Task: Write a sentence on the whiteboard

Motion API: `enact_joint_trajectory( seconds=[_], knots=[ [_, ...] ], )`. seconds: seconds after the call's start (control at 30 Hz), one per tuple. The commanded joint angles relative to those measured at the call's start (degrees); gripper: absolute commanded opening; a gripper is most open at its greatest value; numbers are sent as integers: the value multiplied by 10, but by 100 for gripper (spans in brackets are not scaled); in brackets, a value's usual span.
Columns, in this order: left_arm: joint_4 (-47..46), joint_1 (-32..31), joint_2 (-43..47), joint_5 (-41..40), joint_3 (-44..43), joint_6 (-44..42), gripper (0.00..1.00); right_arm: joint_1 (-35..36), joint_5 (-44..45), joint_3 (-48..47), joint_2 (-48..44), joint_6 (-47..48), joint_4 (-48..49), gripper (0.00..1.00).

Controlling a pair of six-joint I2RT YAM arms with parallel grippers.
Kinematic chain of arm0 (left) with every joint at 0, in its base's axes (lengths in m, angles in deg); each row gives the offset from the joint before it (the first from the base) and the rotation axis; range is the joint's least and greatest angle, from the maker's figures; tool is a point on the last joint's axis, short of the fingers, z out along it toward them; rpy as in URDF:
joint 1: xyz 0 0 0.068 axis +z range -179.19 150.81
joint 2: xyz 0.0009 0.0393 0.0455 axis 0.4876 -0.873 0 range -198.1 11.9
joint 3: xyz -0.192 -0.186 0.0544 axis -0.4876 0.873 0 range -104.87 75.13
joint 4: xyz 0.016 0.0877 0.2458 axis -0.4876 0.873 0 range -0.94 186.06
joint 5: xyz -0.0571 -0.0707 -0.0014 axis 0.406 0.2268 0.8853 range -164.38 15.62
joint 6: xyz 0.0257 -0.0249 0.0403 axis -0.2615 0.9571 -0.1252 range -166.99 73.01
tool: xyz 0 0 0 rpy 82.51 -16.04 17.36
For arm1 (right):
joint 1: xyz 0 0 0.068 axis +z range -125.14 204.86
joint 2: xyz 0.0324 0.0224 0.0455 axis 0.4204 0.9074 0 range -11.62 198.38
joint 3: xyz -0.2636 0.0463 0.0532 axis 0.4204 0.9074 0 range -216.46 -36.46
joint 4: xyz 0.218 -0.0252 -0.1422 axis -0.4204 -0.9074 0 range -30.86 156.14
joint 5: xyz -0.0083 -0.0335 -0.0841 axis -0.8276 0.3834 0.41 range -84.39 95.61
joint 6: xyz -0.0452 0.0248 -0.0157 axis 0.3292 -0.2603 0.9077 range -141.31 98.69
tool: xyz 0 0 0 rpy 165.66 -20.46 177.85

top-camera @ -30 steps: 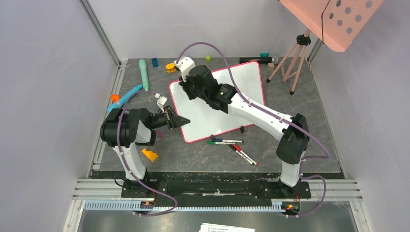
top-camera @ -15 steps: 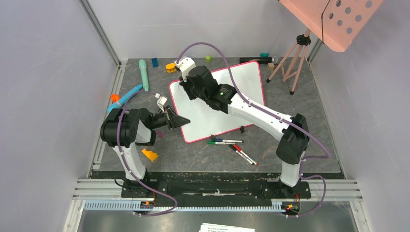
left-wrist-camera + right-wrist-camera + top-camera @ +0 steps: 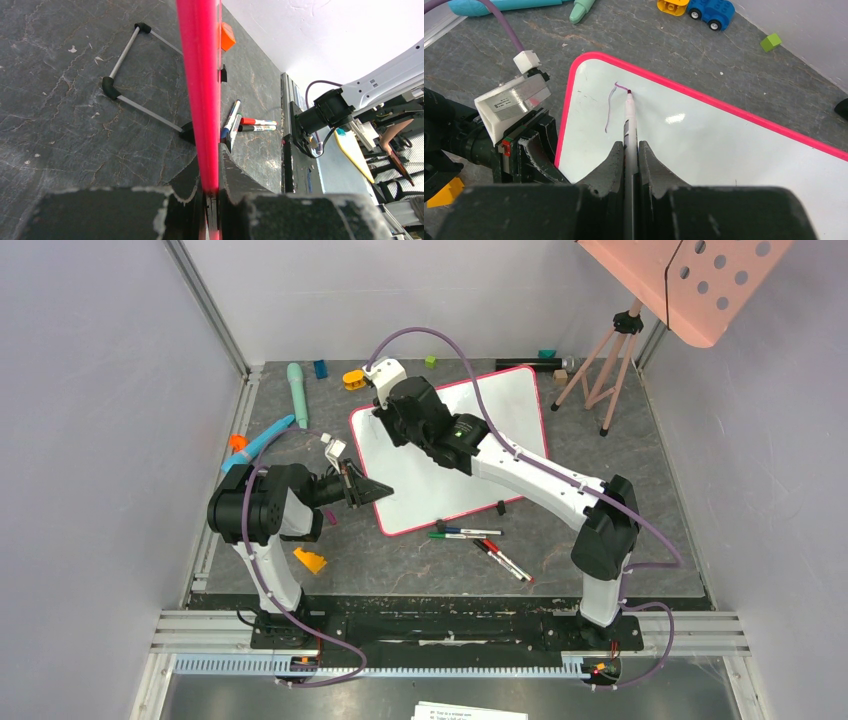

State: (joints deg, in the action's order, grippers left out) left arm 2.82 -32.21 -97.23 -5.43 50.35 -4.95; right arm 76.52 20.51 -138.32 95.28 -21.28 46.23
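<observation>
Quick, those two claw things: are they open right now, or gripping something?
Left tool: closed, clamped on the pink rim of the whiteboard.
Right tool: closed, holding a marker with its tip on the board.

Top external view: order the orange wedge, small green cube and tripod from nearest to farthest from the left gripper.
1. Orange wedge, near-left of the left gripper.
2. Small green cube, far edge, past the whiteboard.
3. Tripod, far right corner.
</observation>
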Motion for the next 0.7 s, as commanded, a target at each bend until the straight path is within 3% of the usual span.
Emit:
enact_joint_trajectory(
  seconds=[0.0, 0.67],
  knots=[
    [-30, -16, 1, 39, 13, -54, 4, -9, 41, -5, 4, 1, -25, 0],
    [-30, -16, 0, 38, 12, -54, 4, -14, 42, 32, -14, -16, -36, 0]
  ],
)
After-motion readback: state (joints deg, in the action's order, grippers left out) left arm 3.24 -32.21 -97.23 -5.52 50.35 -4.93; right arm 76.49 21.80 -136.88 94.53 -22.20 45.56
